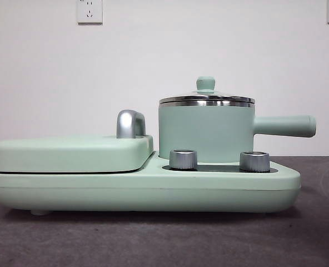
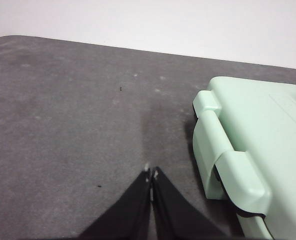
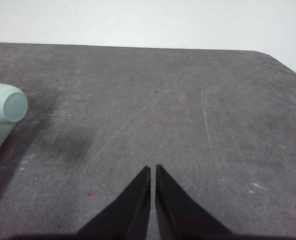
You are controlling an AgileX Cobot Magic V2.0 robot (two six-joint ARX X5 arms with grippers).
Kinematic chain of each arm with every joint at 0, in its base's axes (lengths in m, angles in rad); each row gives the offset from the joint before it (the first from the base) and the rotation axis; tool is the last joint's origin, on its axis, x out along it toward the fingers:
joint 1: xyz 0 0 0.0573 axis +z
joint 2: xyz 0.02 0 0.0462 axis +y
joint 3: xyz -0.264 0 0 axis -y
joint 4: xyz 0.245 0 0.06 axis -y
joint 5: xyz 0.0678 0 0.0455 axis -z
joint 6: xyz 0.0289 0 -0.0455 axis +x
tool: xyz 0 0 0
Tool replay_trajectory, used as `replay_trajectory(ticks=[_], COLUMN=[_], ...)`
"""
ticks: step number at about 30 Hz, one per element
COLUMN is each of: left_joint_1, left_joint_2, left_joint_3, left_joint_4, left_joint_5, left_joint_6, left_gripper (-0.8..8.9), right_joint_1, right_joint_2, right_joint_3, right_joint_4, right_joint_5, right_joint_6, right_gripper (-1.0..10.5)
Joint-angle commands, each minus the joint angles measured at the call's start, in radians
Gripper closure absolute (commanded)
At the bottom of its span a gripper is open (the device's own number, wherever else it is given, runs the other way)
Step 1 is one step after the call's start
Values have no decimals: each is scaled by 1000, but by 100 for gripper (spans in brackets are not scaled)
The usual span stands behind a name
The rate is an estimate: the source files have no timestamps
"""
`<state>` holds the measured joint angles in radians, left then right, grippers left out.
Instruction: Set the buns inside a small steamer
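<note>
The small steamer (image 1: 206, 130) is a mint-green pot with a steel rim. Its glass lid with a green knob (image 1: 205, 84) is on. It stands on the right side of a mint-green cooker base (image 1: 142, 192), its long handle (image 1: 284, 125) pointing right. The handle's end also shows in the right wrist view (image 3: 7, 105). No buns are in view. My left gripper (image 2: 151, 173) is shut and empty above the grey table beside the cooker's flat side. My right gripper (image 3: 153, 169) is shut and empty above bare table beyond the handle.
A flat mint-green griddle cover (image 1: 70, 151) with a chrome handle (image 1: 130, 123) lies on the left of the base; its corner shows in the left wrist view (image 2: 253, 145). Two steel knobs (image 1: 183, 159) (image 1: 254, 161) stand in front of the pot. A white wall is behind.
</note>
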<state>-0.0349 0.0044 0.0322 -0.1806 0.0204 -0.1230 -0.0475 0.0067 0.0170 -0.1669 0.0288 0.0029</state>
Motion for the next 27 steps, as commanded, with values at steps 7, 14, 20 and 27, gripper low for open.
replay_trajectory(ticks=[7,14,20,27], left_joint_1=[1,1,1,1], left_joint_2=[-1,-1,-1,-1], left_joint_3=[-19,-19,-19,-19], left_joint_4=[-6,-6,-6,-6], left_joint_5=[-6,-6,-6,-6], left_joint_6=[6,6,6,6], left_gripper=[807,807,807,807], right_joint_1=[-1,0,0,-7], right_joint_2=[-3,-3,-3,-3], right_joint_3=[-6,-5,-6,-5], right_joint_4=[74,77,77,77], right_joint_5=[-2,-1,-1,-1], right_joint_6=[-4,-4,-4,-4], right_gripper=[932,932,931,932])
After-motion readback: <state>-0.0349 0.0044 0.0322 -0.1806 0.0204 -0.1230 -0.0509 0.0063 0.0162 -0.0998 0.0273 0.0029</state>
